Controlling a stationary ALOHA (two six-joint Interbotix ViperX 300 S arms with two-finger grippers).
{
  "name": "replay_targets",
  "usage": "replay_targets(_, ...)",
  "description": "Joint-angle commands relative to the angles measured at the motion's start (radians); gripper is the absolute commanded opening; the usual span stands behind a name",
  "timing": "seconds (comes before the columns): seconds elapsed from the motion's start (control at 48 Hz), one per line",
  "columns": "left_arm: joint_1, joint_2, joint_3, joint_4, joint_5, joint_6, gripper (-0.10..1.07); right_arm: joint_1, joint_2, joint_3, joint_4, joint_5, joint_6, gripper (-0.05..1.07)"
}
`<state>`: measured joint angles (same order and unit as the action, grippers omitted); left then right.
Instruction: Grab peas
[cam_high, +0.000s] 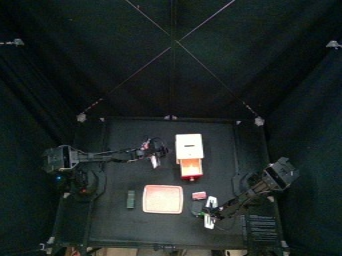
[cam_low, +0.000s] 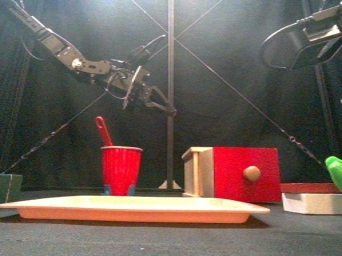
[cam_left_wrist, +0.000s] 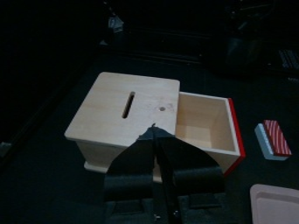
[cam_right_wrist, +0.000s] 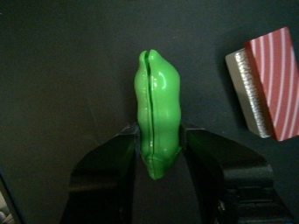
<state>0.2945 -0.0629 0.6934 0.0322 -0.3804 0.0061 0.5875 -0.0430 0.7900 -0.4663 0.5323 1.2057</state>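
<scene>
The right gripper (cam_right_wrist: 158, 156) is closed on the peas (cam_right_wrist: 156, 109), a bright green pod. In the right wrist view the pod sits at frame centre, its lower end pinched between the two jaws and its length projecting out past them. Just beside it, at the right edge of that frame, lies a block (cam_right_wrist: 267, 80) with a red-and-white striped face and a grey side. In the top view the right gripper (cam_high: 210, 208) appears at lower right of the table (cam_high: 241, 150), just right of the pink tray (cam_high: 163, 198); the pod is too small to resolve there. In the front view a green tip (cam_low: 334, 168) shows at the right edge, above the striped block (cam_low: 310, 200).

The left gripper (cam_left_wrist: 162, 140) hangs beside the wooden box (cam_left_wrist: 146, 118). Its jaws meet at a point in the left wrist view, closed on nothing. The box has a slot in its pale lid, an open compartment beside it, and a red side wall. In the top view the left gripper (cam_high: 151, 153) sits left of the box (cam_high: 191, 152), below frame centre. In the front view it (cam_low: 144, 92) is raised at upper left.

The front view also shows a red cup (cam_low: 120, 168) holding a red stick, left of the box (cam_low: 230, 172), with the tray (cam_low: 134, 208) across the foreground. A dark green block (cam_high: 130, 198) lies left of the tray in the top view.
</scene>
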Motion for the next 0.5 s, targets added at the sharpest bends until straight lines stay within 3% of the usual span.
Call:
replay_targets(0.0, 0.002, -0.005, -0.011, 0.000, -0.005, 0.000, 0.37, -0.009, -0.048, -0.009, -0.005, 0.011, -0.002, 0.71)
replay_targets(0.479, 0.002, -0.005, -0.012, -0.008, -0.005, 0.000, 0.37, -0.031, -0.061, -0.037, -0.012, 0.017, 0.000, 0.71)
